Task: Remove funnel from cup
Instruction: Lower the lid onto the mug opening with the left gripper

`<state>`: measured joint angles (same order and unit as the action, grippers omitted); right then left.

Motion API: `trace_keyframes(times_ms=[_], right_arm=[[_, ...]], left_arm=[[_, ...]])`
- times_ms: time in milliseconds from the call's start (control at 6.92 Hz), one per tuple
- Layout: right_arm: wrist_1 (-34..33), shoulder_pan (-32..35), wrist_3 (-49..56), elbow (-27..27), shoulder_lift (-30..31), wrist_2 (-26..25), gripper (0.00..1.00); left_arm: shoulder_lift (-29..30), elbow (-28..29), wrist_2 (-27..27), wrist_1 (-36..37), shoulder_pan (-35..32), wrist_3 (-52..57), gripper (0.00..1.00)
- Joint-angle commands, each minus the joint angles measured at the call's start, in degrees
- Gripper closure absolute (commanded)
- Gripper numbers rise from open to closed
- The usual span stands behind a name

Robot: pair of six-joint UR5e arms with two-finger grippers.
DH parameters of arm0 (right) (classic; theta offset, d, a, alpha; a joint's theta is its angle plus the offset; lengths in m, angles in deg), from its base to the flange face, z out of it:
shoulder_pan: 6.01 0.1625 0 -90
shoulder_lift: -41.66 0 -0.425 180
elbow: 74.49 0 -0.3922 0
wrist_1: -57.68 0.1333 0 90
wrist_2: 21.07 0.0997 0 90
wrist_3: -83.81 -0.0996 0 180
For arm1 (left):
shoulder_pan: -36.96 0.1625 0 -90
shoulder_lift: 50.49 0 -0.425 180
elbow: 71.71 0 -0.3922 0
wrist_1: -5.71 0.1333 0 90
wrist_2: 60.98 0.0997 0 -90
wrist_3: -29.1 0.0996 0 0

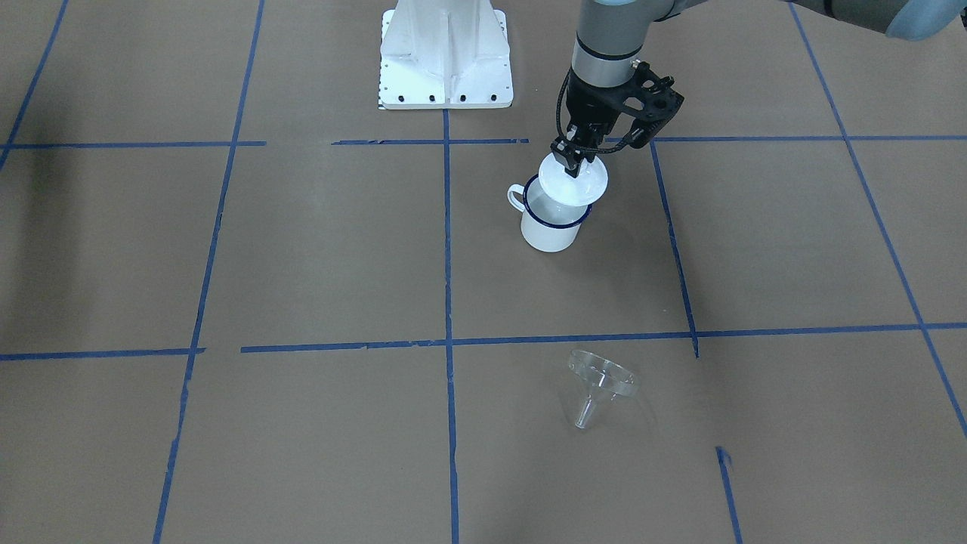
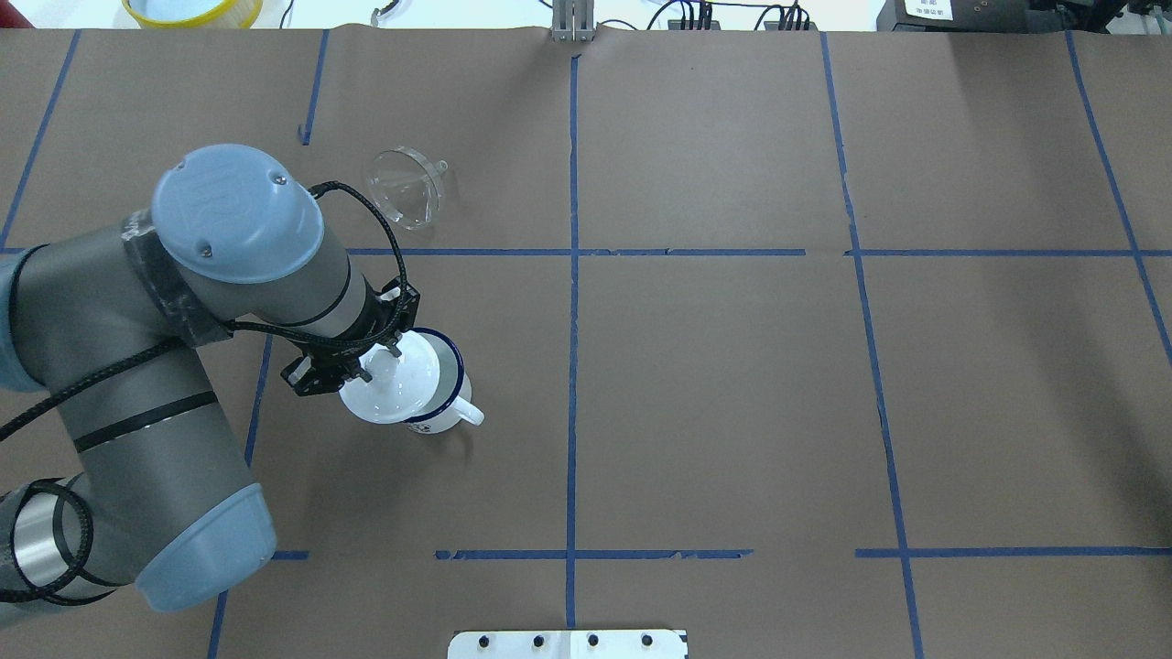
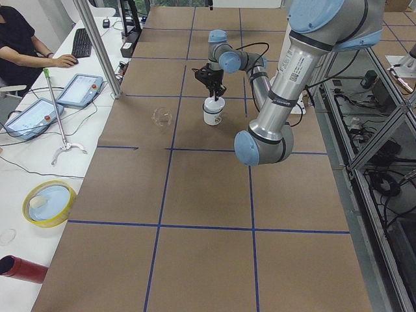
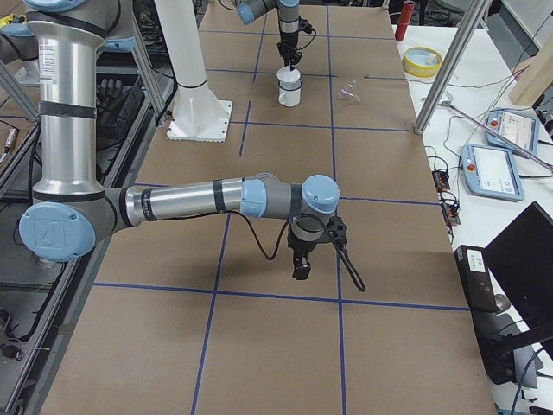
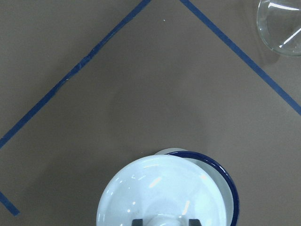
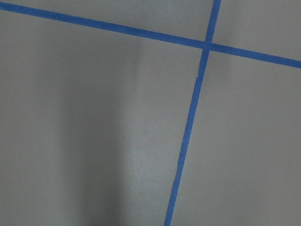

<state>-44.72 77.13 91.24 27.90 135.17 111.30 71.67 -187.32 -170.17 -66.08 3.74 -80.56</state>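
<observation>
The clear funnel (image 1: 600, 381) lies on its side on the brown table, well apart from the cup; it also shows in the overhead view (image 2: 407, 188) and the left wrist view (image 5: 281, 26). The white cup (image 1: 551, 230) with a dark blue rim stands upright (image 2: 444, 416). My left gripper (image 1: 574, 162) is shut on the knob of a white domed lid (image 1: 582, 185), which sits tilted and offset over the cup's mouth (image 5: 160, 188). My right gripper (image 4: 301, 272) hangs low over bare table far from the cup; I cannot tell whether it is open or shut.
The white robot base (image 1: 446, 57) stands behind the cup. A side desk holds tablets (image 3: 81, 90), a yellow-rimmed dish (image 3: 49, 203) and a red cylinder (image 3: 23, 270). A metal post (image 3: 97, 45) stands at the table's edge. An operator (image 3: 19, 39) sits there.
</observation>
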Motion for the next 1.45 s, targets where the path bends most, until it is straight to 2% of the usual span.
trace_keyframes(times_ms=[0, 1301], right_arm=[[0.0, 0.0, 0.0, 0.0, 0.0, 0.0, 0.0], [0.0, 0.0, 0.0, 0.0, 0.0, 0.0, 0.0]], left_arm=[[0.6, 1.9, -0.1, -1.7, 0.0, 0.0, 1.0], [0.0, 4.1, -0.1, -4.9, 0.2, 0.0, 1.0]])
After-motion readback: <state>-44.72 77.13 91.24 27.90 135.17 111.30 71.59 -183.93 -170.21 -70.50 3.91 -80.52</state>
